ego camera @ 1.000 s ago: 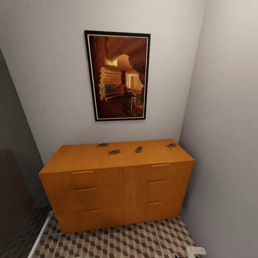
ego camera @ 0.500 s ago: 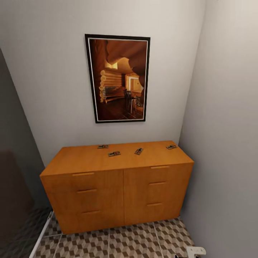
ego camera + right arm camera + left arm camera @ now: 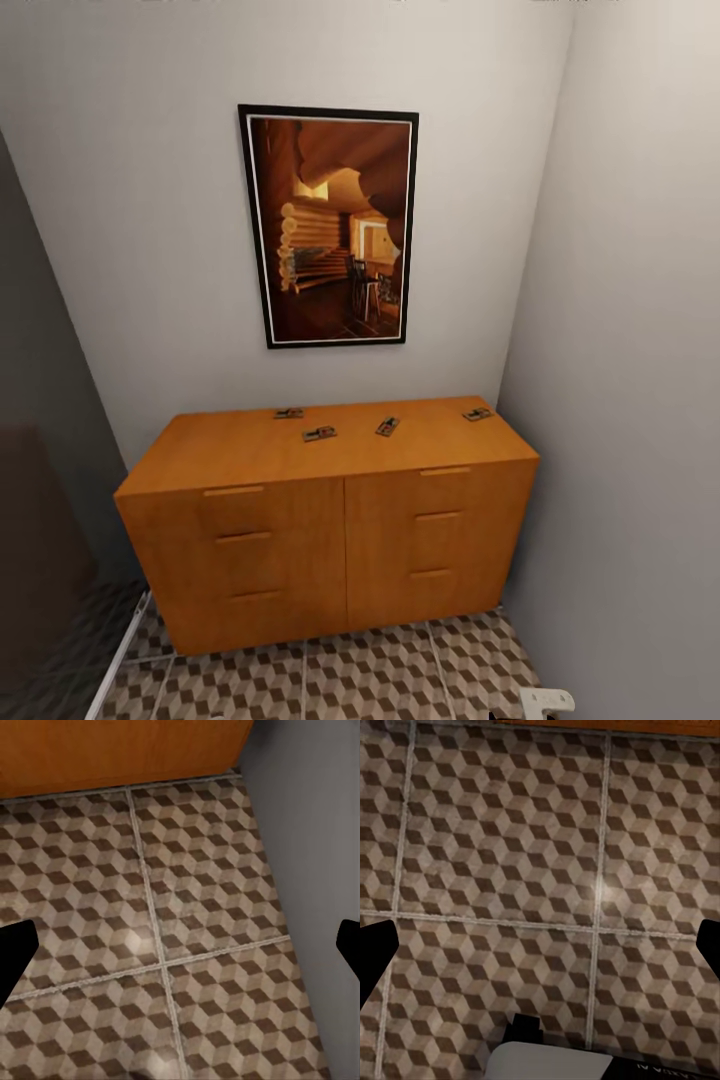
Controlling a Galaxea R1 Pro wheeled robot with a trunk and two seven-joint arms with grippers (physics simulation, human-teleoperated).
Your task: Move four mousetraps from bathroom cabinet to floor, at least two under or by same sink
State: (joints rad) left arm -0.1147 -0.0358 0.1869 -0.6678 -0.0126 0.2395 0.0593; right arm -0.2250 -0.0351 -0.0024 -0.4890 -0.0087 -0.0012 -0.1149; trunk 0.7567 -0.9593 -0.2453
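Observation:
The orange-brown cabinet (image 3: 330, 540) stands against the back wall, all drawers closed. Several mousetraps lie on its flat top: one at the back left (image 3: 289, 413), one just in front of it (image 3: 319, 434), one near the middle (image 3: 387, 427) and one at the back right corner (image 3: 477, 413). The cube-patterned bathroom floor (image 3: 380, 680) runs in front of it. My left gripper (image 3: 540, 949) hangs open over bare tiles (image 3: 510, 855). My right gripper (image 3: 180, 949) is open too, above the floor (image 3: 202, 892) by the cabinet's lower right corner (image 3: 112, 750).
A framed picture (image 3: 330, 225) hangs above the cabinet. A grey side wall (image 3: 630, 400) stands close on the right, touching the cabinet's end. A dark-tinted area (image 3: 40, 540) with a pale floor strip (image 3: 120, 650) borders the left. A white robot part (image 3: 545, 700) shows low right.
The whole head view has shifted a little: cabinet and picture sit lower and slightly smaller, so the camera moved. The mousetraps stay where they were on the cabinet.

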